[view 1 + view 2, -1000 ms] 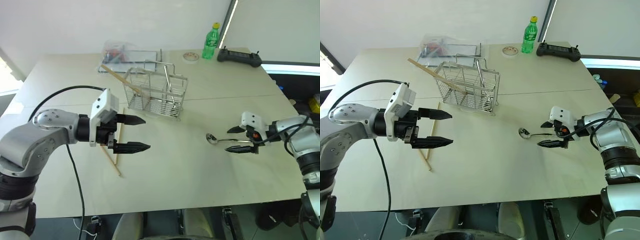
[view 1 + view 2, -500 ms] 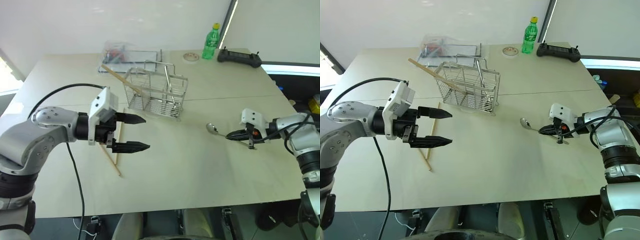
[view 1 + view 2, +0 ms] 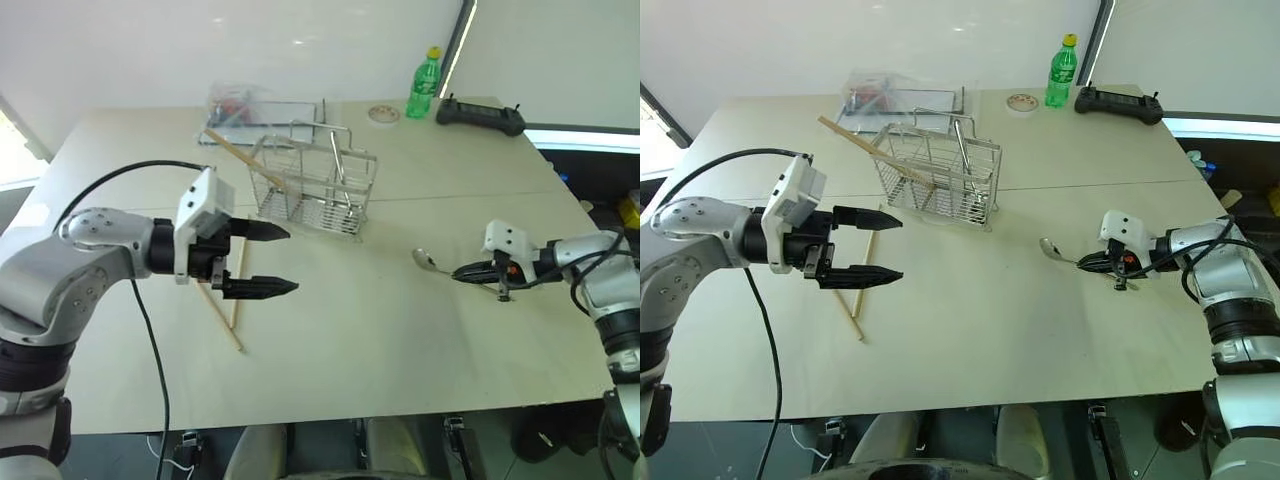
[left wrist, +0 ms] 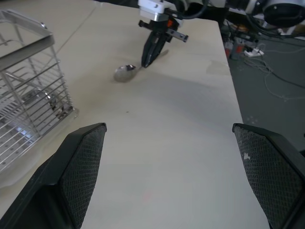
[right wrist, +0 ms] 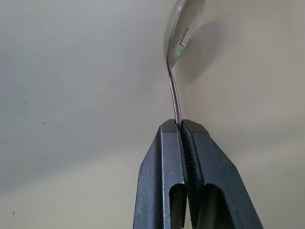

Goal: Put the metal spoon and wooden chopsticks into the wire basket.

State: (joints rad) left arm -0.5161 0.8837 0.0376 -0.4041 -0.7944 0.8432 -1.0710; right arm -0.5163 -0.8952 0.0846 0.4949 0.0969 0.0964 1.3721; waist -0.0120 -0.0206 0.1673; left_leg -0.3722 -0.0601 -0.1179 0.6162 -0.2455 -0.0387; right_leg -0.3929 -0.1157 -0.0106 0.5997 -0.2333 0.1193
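Note:
The metal spoon (image 3: 425, 260) lies low over the table at the right, its bowl pointing away from my right gripper (image 3: 457, 272), which is shut on the thin handle (image 5: 175, 98). The wire basket (image 3: 312, 186) stands upright at the table's middle back with one wooden chopstick (image 3: 240, 157) leaning out of it to the left. Two more chopsticks (image 3: 233, 296) lie on the table in front of the basket's left side. My left gripper (image 3: 293, 260) hovers above them, open and empty, pointing right toward the spoon (image 4: 125, 72).
A flat wire tray with a plastic bag (image 3: 240, 103) sits behind the basket. At the back right are a green bottle (image 3: 422, 84), a tape roll (image 3: 381, 114) and a black controller (image 3: 478, 113). Bare tabletop lies between the two grippers.
My right gripper, open around the spoon handle a second ago, has shut on it, and the spoon's bowl shifted slightly. The left gripper has stayed in place, open.

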